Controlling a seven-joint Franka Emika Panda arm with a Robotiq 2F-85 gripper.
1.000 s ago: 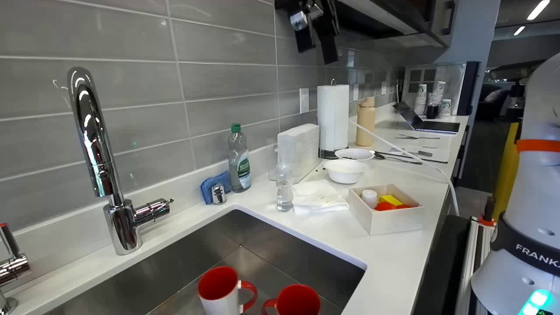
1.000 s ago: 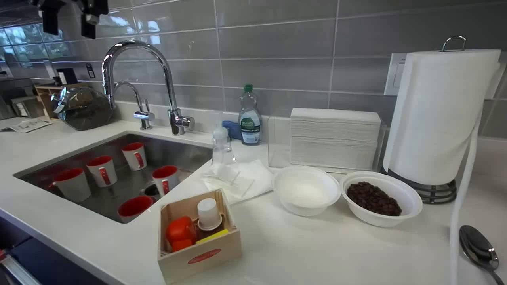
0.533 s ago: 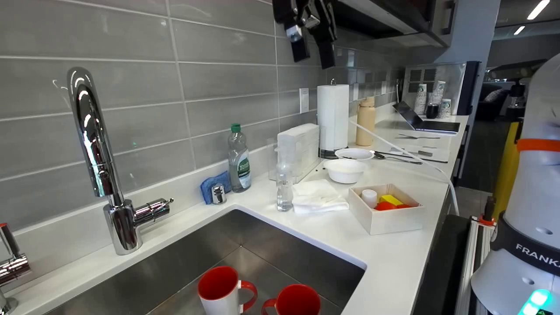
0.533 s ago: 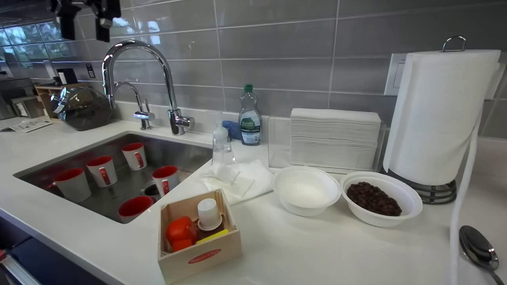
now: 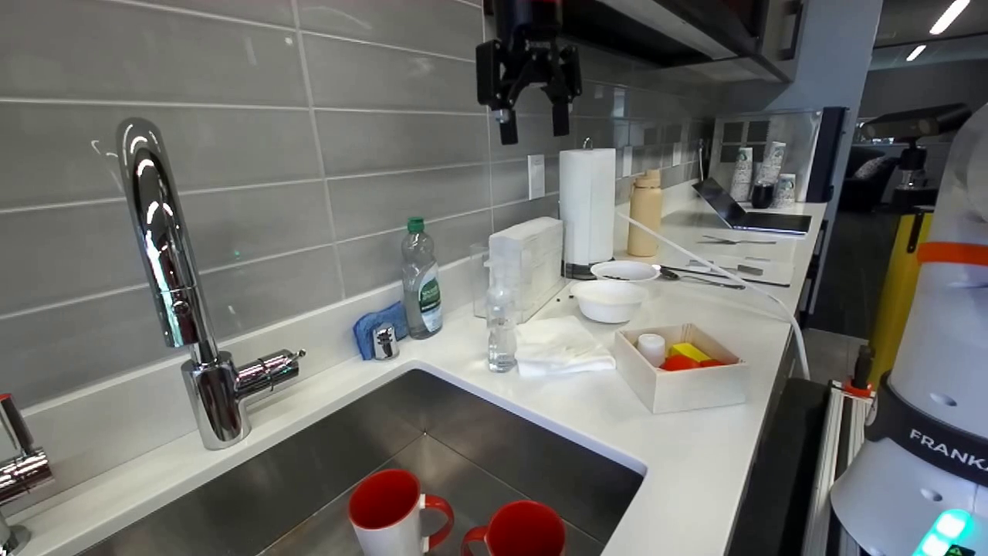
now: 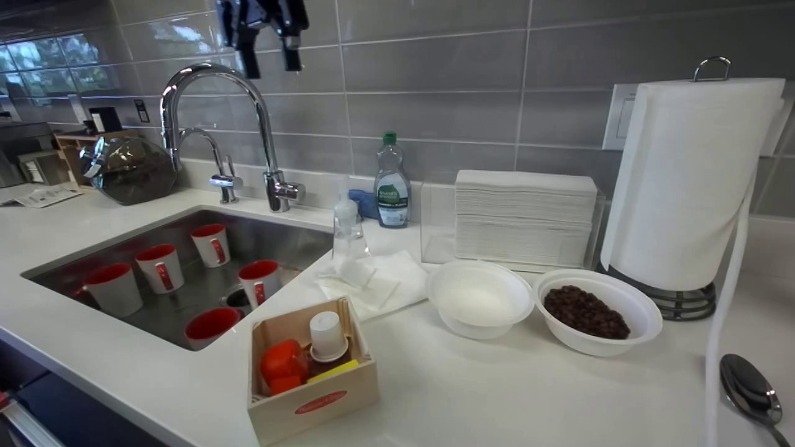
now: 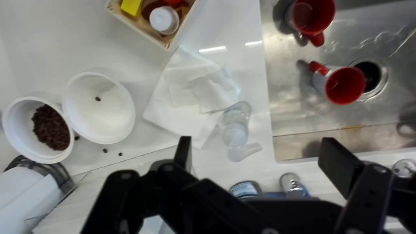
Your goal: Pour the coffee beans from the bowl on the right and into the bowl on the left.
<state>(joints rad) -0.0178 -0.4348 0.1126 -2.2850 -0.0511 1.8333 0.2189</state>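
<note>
- Since a moment ago, the pincer [image 6: 272, 69] has come lower and nearer the bean bowl [image 7: 20, 123]; its fingers [image 7: 339, 165] stand wide apart, holding nothing.
- The coffee beans [image 7: 51, 128] stay in that bowl, just beside the other bowl [image 7: 99, 120]; both sit below the pincer and off to one side.
- Only the wrist view shows a lone bean [image 7: 97, 98] inside the other bowl.
- Only an exterior view shows the tan bottle [image 5: 645, 218], well beyond the pincer and both bowls.

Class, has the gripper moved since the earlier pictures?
Yes. In an exterior view, the gripper has shifted rightward across the image, past the top of the tall faucet.
</note>
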